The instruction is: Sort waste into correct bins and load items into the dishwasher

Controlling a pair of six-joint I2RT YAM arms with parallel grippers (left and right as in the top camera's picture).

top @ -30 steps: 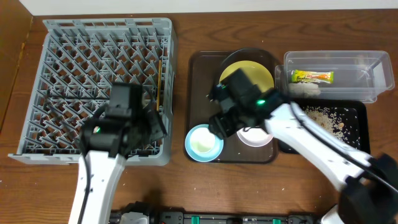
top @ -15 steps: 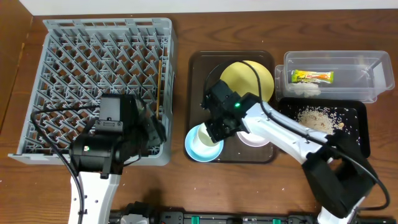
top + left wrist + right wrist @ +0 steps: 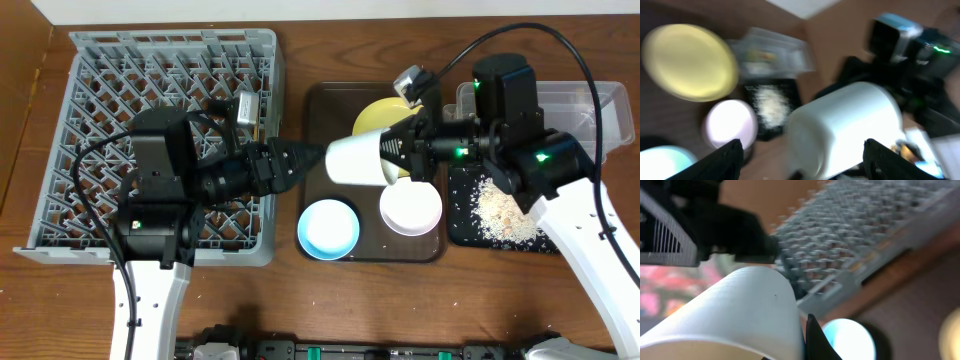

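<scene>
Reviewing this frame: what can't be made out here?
Clear tub contents: overhead, the right arm covers them; left wrist view is motion-blurred.
Whether the left gripper touches the white cup: too small overhead, blurred in left wrist view.
Yellow plate: overhead, mostly hidden behind the cup and right gripper.
Right gripper's finger contact: right wrist view, the cup fills the lower left of the frame.

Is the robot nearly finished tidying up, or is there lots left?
Maybe halfway. Done: the rice scraps lie in the black tray. In hand: the right gripper holds a white cup sideways above the brown tray, with the open left gripper facing it. Still to do: the yellow plate, light blue bowl and white bowl sit on that tray, none in the grey dish rack yet.
</scene>
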